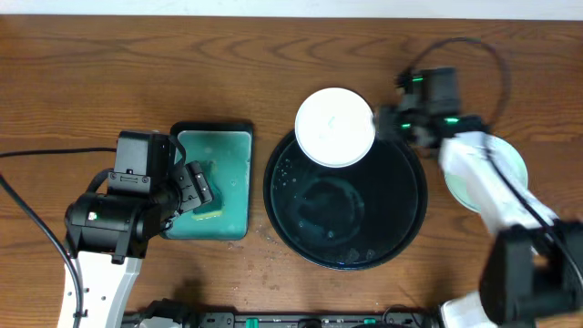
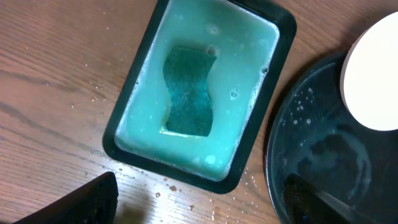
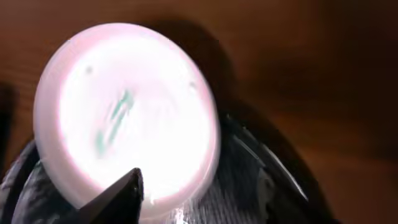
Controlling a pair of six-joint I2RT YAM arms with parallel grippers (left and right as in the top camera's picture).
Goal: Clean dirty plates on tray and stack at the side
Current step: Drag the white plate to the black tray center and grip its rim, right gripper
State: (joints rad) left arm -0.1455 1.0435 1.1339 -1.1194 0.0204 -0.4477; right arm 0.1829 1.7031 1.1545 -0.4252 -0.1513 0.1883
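The white plate point(image 1: 335, 128) lies over the back rim of the round black tray point(image 1: 364, 228), which is wet. In the right wrist view the plate point(image 3: 124, 106) shows faint teal smears. My right gripper point(image 1: 387, 121) is at the plate's right edge. Its fingers point(image 3: 199, 186) are part open, with the plate's near rim between them. A pale mint-green plate point(image 1: 510, 169) sits on the table to the right, partly hidden under my right arm. My left gripper point(image 2: 199, 186) is open and empty over the teal tray.
A rectangular black-rimmed tray point(image 1: 214, 126) with teal soapy water holds a green sponge point(image 2: 189, 93), left of the black tray point(image 2: 323, 155). Water drops dot the wood between them. Cables run behind my right arm.
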